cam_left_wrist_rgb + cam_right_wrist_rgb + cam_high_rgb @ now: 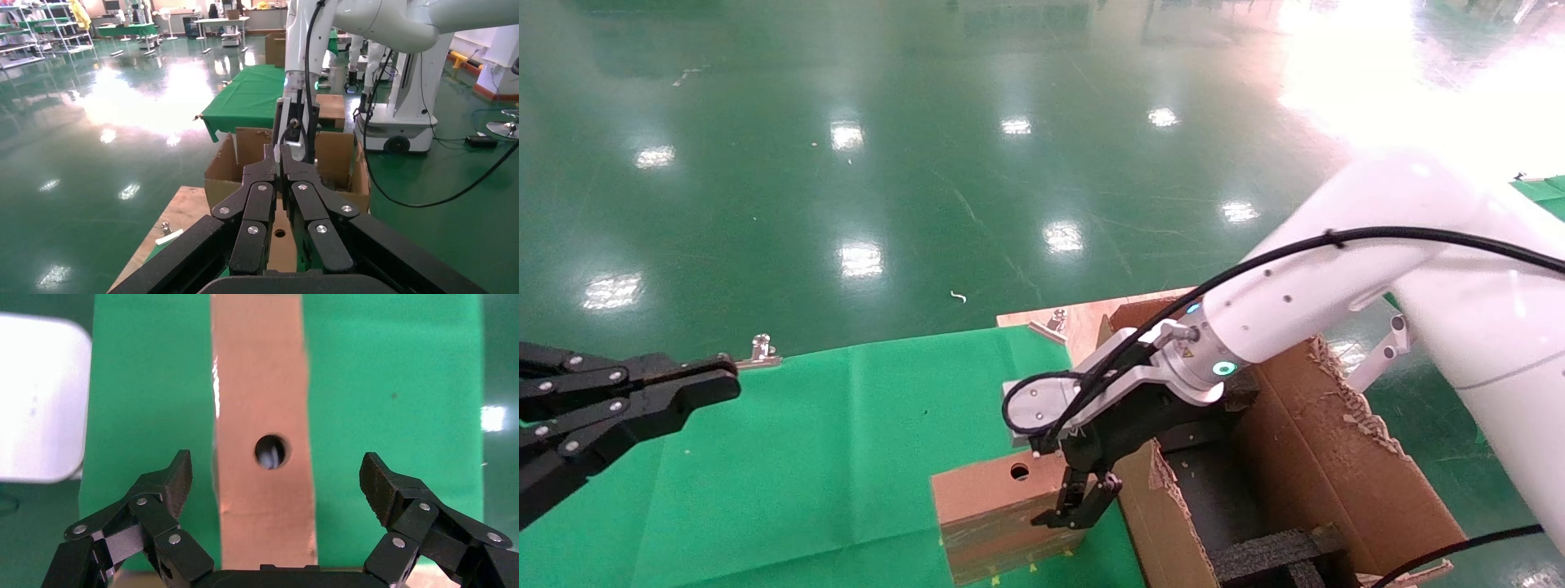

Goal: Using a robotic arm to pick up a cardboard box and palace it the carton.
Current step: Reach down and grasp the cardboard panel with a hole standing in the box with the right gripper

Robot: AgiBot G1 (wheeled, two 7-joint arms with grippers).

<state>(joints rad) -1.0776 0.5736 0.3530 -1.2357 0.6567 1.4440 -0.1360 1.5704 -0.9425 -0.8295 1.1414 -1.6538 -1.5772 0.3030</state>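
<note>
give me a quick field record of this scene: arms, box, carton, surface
right gripper: open, fingers on either side of the cardboard box, not gripping
left gripper: shut, parked at the left over the cloth
cardboard box: closed, round hole in its top face, standing on the green cloth beside the carton
carton: open, ragged flaps, black foam inside
green cloth: covers the table
task state: box not yet lifted

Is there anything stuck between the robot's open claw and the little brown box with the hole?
Nothing visible. The right gripper is open with one finger on each side of the small brown cardboard box, and only bare green cloth shows in the gaps. The left gripper is off to the side.
</note>
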